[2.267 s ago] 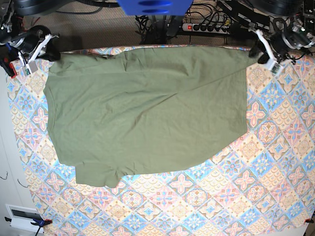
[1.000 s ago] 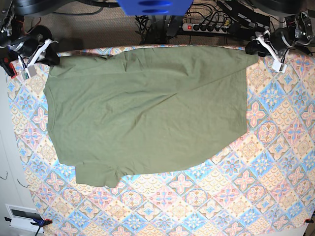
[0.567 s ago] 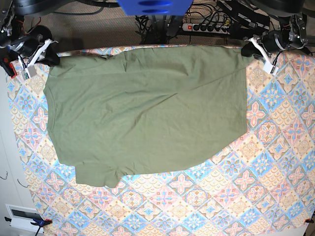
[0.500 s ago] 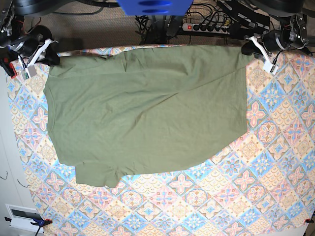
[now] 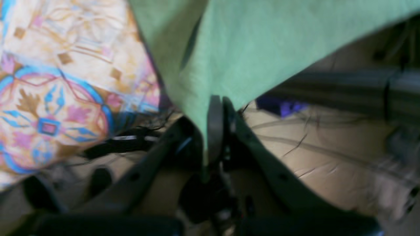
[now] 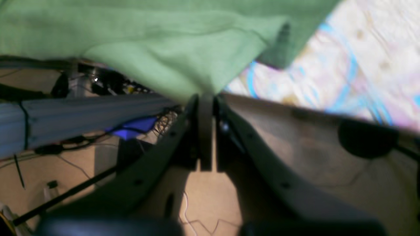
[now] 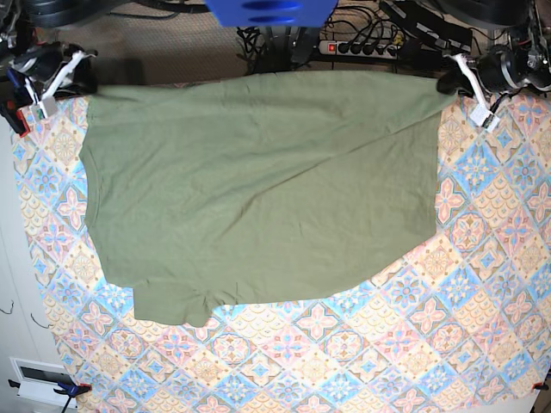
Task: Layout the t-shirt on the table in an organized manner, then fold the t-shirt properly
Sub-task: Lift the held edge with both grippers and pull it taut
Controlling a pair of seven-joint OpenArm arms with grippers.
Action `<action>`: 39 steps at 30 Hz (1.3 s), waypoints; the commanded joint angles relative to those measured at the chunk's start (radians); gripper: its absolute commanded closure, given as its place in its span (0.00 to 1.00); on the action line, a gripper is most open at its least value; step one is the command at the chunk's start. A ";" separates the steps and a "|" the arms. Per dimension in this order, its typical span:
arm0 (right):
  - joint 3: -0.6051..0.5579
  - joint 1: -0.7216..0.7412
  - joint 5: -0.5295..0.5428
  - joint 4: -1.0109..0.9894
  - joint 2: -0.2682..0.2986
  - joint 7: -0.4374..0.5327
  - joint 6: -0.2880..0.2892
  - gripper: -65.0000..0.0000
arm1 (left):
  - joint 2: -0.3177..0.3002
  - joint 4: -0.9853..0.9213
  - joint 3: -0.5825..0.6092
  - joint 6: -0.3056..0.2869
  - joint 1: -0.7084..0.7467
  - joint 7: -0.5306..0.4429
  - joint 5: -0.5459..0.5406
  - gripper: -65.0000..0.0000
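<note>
Layout step: left pincer (image 5: pixel 216 108) and right pincer (image 6: pixel 205 98) each clamp a far corner of the t-shirt (image 7: pixel 258 189). Next, probably: open the right pincer and re-grip its corner, while the left keeps hold.

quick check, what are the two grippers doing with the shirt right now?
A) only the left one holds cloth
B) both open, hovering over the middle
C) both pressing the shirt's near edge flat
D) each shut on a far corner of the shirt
D: both wrist views show green cloth pinched between closed jaws, the left gripper and right gripper, and the base view puts them at the t-shirt's two far corners.
</note>
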 commanded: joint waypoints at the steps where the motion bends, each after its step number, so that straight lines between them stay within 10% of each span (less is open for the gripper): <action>1: 0.018 -0.015 0.020 0.019 0.017 0.018 0.003 0.98 | -0.026 0.018 -0.013 -0.001 -0.001 -0.012 -0.008 1.00; 15: 0.025 -0.001 -0.071 -0.081 0.012 -0.057 0.003 0.96 | -0.048 0.018 -0.008 -0.001 0.023 -0.011 -0.008 1.00; 24: -0.001 0.124 -0.148 -0.194 -0.049 -0.059 0.003 0.57 | -0.046 0.017 -0.008 -0.001 0.025 -0.011 -0.008 1.00; 39: -0.005 0.158 -0.144 -0.200 -0.085 -0.057 0.003 0.54 | -0.046 0.017 -0.008 -0.001 0.022 -0.011 -0.008 1.00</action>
